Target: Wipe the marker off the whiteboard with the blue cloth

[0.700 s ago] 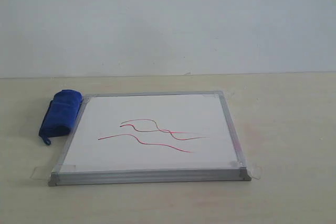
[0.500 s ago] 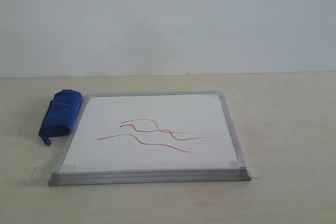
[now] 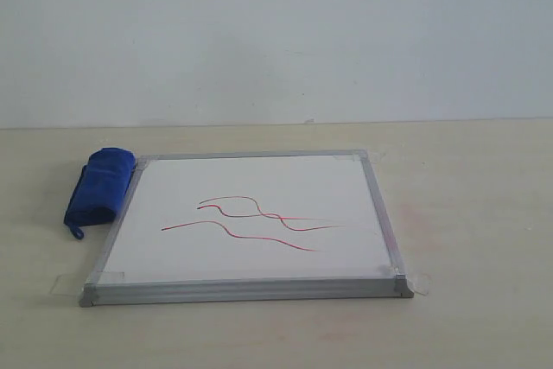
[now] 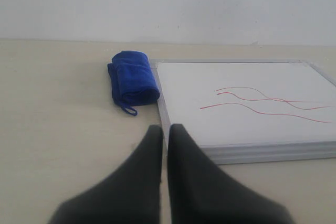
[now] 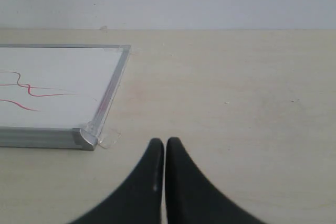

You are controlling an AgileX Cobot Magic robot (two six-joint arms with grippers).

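Observation:
The whiteboard [image 3: 251, 213] lies flat on the table, silver-framed, with clear tape at its corners. Thin wavy red marker [image 3: 251, 222] lines cross its middle; they also show in the left wrist view as marker [image 4: 262, 103] and partly as marker [image 5: 26, 90]. The blue cloth [image 3: 101, 187], a rolled bundle with a small loop at its near end, rests against the board's left edge; cloth [image 4: 134, 82]. My left gripper [image 4: 167, 128] is shut and empty, short of the board's near left corner. My right gripper [image 5: 165, 141] is shut and empty, beside the board's near right corner [image 5: 86, 137]. Neither gripper appears in the exterior view.
The whiteboard [image 4: 247, 108] and whiteboard [image 5: 52, 87] sit on a pale beige table [image 3: 467, 213]. A white wall [image 3: 276, 32] stands behind the table. Bare tabletop stretches to the right of the board.

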